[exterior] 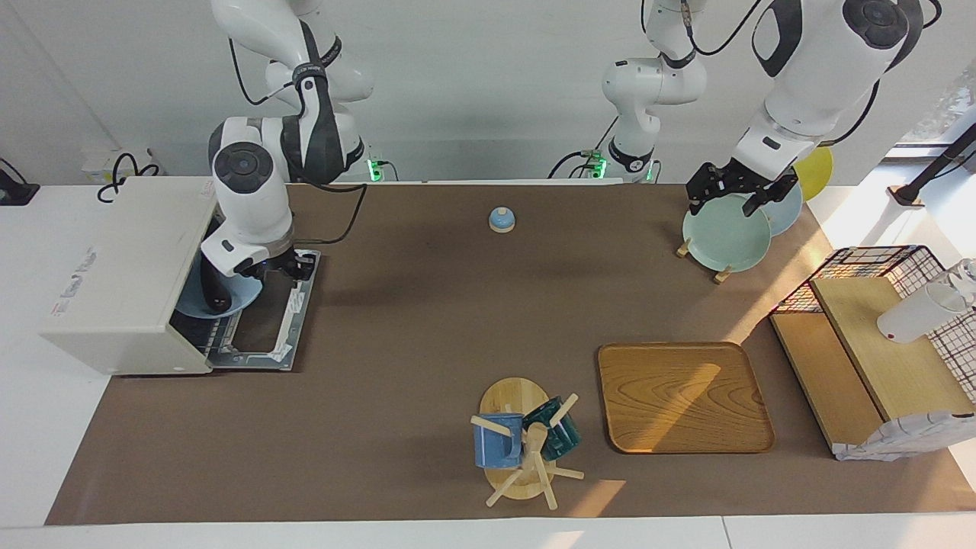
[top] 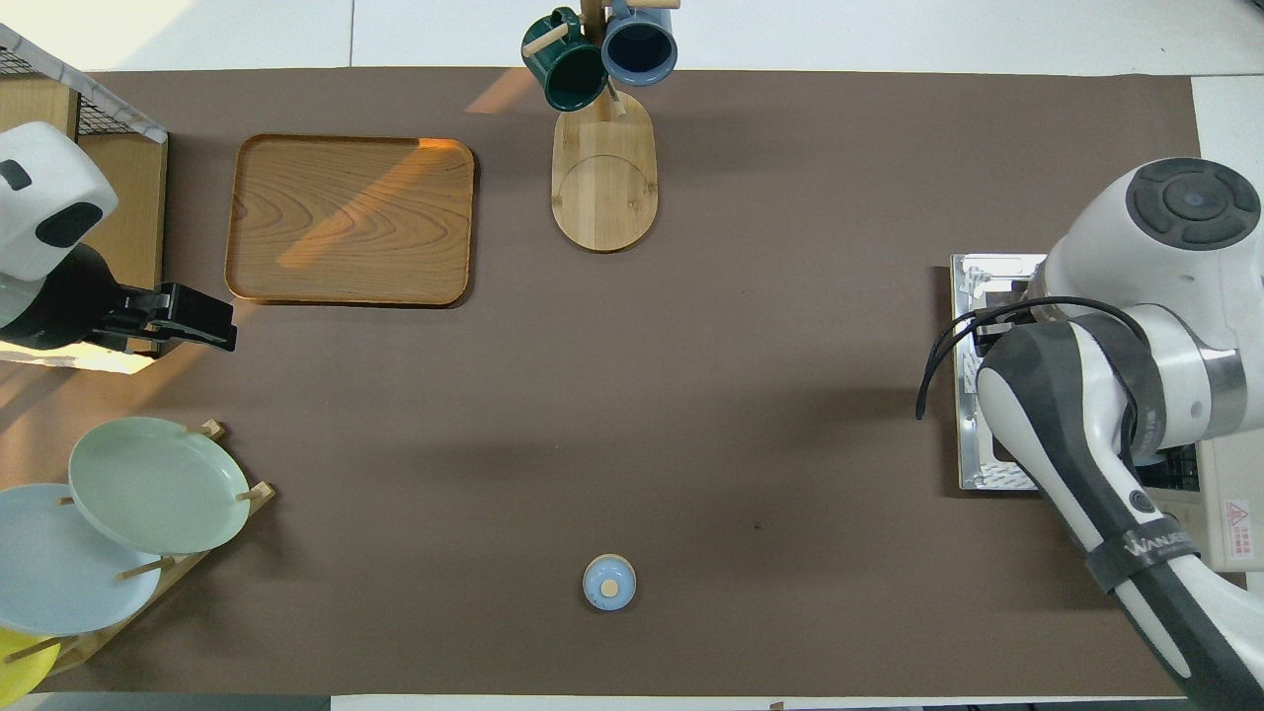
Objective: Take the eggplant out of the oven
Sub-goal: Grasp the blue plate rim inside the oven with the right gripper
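The cream-white oven (exterior: 114, 267) stands at the right arm's end of the table, its door (exterior: 267, 335) dropped open flat on the table. In its mouth a dark, slender eggplant (exterior: 214, 293) lies on a pale blue plate (exterior: 240, 300). My right gripper (exterior: 284, 264) is over the open door, in front of the oven opening, right beside the eggplant and plate; whether it touches them is hidden. In the overhead view my right arm covers the opening, and only part of the door (top: 987, 296) and the oven's top (top: 1234, 494) show. My left gripper (exterior: 733, 194) hangs open and empty beside the plate rack.
A rack with a green plate (exterior: 724, 238) and other plates stands at the left arm's end. A wooden tray (exterior: 682, 396), a mug tree with two mugs (exterior: 526, 442), a small blue bell (exterior: 501, 219) and a wire shelf (exterior: 884, 343) are also on the table.
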